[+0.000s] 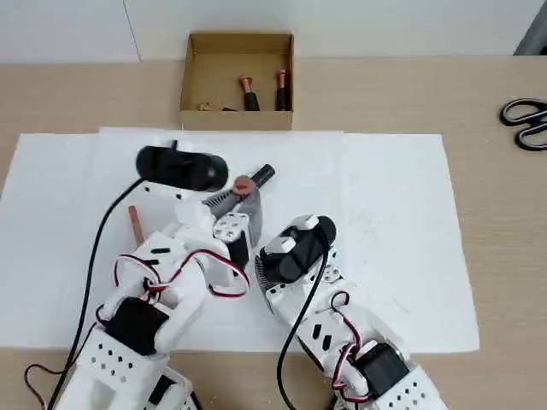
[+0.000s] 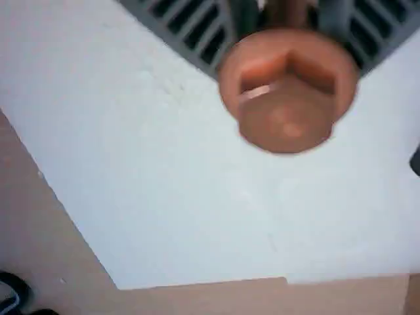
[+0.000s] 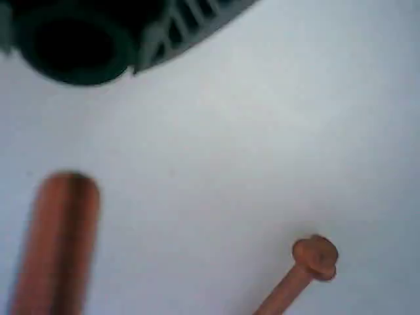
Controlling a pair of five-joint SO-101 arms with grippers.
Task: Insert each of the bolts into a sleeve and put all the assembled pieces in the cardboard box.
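I think we're joining: my left gripper [image 1: 239,198] squeezes a bolt [image 2: 287,92], which next must slide (slowly!) into the sleeve [image 1: 263,174] in my right gripper.

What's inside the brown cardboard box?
A copper bolt in a black sleeve and a second one lie in the brown cardboard box. By its front wall, small copper bits show; the wall hides the rest of them.
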